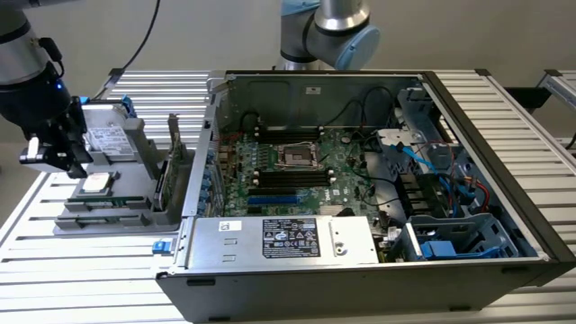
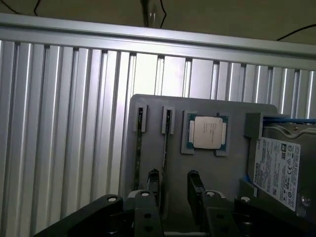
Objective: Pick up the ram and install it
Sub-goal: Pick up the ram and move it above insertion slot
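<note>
— Where's my ram?
— Your ram (image 2: 166,148) stands on edge in a slot of the grey holder (image 2: 153,106), just beside the processor (image 2: 207,132), at the exterior view's left.
— And the claw?
— Your claw (image 2: 174,175) hangs over it, fingers (image 2: 195,185) half open with the ram between them, gripping nothing. The holder sits on the ribbed surface (image 2: 59,123) next to the open computer case (image 1: 297,94).

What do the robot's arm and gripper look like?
The arm is silver tubing with a pale blue joint cap, turning black near the wrist, where a blue light glows. A black cable hangs beside it. The gripper is black with two slim fingers.
</note>
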Controlling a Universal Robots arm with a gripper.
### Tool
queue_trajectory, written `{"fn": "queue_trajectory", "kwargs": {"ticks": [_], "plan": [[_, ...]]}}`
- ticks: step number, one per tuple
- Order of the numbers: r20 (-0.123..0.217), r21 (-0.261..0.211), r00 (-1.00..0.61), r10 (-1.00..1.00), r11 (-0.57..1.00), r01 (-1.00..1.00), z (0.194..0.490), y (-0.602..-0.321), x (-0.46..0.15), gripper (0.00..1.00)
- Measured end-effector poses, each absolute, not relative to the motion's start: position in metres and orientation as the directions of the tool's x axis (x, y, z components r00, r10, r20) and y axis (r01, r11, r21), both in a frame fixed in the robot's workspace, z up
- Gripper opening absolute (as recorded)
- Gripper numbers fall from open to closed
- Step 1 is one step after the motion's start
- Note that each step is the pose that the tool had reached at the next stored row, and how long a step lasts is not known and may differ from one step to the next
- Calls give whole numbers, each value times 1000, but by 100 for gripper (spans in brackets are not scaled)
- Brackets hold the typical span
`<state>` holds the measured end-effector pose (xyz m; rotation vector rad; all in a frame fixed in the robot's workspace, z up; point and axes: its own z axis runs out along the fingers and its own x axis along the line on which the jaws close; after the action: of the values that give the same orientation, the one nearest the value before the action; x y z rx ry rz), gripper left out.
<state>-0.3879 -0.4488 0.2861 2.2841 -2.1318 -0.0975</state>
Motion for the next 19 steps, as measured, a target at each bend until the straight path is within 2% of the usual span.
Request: {"fn": "queue_trajectory", "kwargs": {"ticks": [10,19], "plan": [[-35,54,67,-997,-69,-996,268,-485,-389,37],[-35,54,67,-997,-69,-996,251,-489,-386,37]]}}
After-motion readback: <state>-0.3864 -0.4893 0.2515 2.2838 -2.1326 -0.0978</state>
